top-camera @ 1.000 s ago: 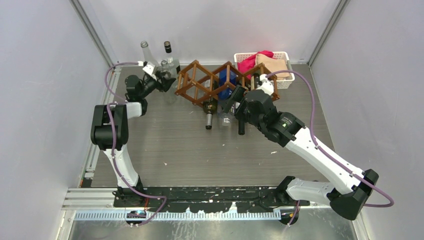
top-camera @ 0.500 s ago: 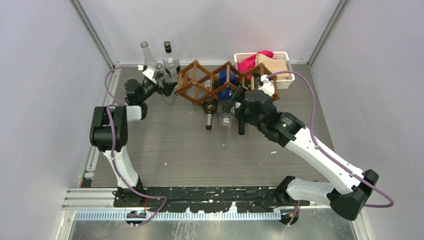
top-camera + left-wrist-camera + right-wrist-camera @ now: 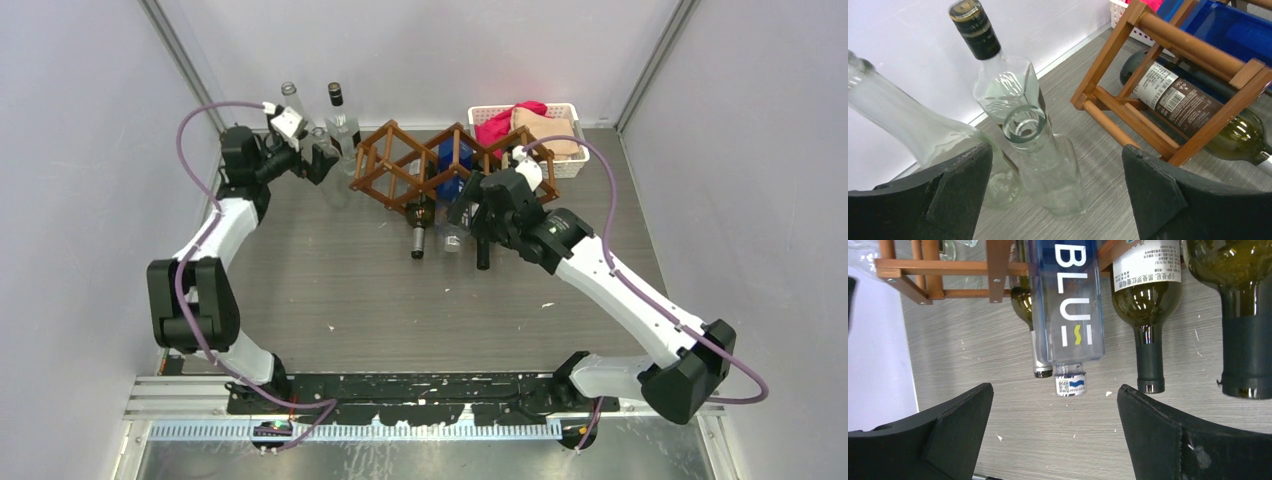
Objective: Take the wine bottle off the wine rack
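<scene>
The brown wooden wine rack stands at the back middle of the table. Dark green wine bottles lie in its cells with necks pointing toward me, beside a blue bottle. A labelled green bottle lies in the rack's lowest cell. My left gripper is open, left of the rack; an open-mouthed clear bottle stands upright between its spread fingers, apart from both. My right gripper hovers open over the bottle necks, holding nothing.
Two more bottles stand by the back wall: a tall clear one and a black-capped one. A white basket with red and tan cloth sits at the back right, just behind the rack.
My left gripper has opened and let go of the clear bottle, which now stands free; the left arm has swung back and to the left. The right arm shifted only slightly.
</scene>
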